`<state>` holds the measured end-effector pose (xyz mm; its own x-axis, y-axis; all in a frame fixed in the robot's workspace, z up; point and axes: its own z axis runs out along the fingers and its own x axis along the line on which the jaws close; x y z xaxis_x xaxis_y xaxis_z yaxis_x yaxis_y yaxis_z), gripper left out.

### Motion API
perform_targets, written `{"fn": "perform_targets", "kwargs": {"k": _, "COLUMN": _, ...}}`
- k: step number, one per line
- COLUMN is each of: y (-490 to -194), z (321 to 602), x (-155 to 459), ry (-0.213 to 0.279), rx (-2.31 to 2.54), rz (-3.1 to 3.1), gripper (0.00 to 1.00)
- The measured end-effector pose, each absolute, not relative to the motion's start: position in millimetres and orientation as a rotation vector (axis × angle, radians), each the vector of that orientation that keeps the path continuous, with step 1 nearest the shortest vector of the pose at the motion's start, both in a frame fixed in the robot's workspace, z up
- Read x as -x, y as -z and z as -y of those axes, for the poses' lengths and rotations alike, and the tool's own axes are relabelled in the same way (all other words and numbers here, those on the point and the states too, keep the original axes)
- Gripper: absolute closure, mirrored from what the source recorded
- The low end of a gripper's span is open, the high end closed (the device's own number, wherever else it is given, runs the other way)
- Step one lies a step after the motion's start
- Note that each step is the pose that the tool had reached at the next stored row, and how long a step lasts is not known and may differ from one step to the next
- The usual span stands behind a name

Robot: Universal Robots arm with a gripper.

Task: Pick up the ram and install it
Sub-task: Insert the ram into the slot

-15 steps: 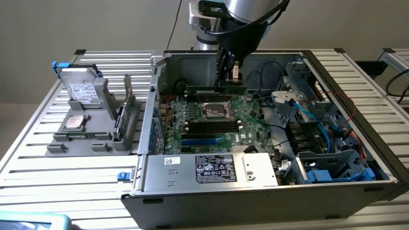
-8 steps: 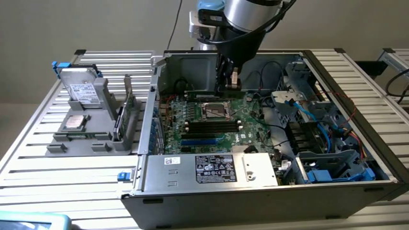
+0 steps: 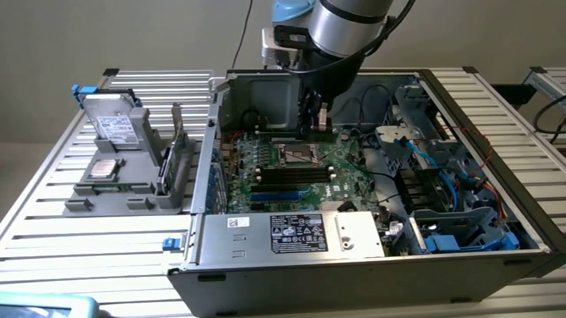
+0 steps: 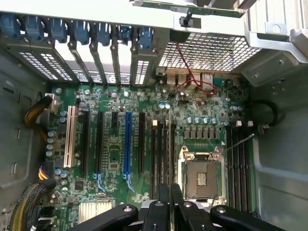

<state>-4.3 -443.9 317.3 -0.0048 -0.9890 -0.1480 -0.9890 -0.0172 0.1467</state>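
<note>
- The gripper [image 3: 315, 110] is clenched on the ram [image 3: 322, 123], a thin green stick that hangs down from it.
- The ram is up in the air inside the open case [image 3: 495, 199]. It is over the board [image 3: 265, 162] and is not in a slot yet.
- I think the ram is very light and stiff.
- It is thin, so it could crack or chip if it is pushed in crooked.
- Its flat sides look smooth, so it may slip in a loose hold.
- A good place to hold it is the top long edge, near the middle.
- That hold leaves the bottom edge free.
- The black slots [image 3: 292, 176] are narrow, so the ram must stay straight.
</note>
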Motion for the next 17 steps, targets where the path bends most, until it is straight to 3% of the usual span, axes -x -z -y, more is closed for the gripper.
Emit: {"fn": "perform_targets", "kwargs": {"k": 17, "y": -287, "z": 440, "x": 5, "ry": -0.324, "rx": 2.214, "rz": -2.200, "gripper": 0.86}}
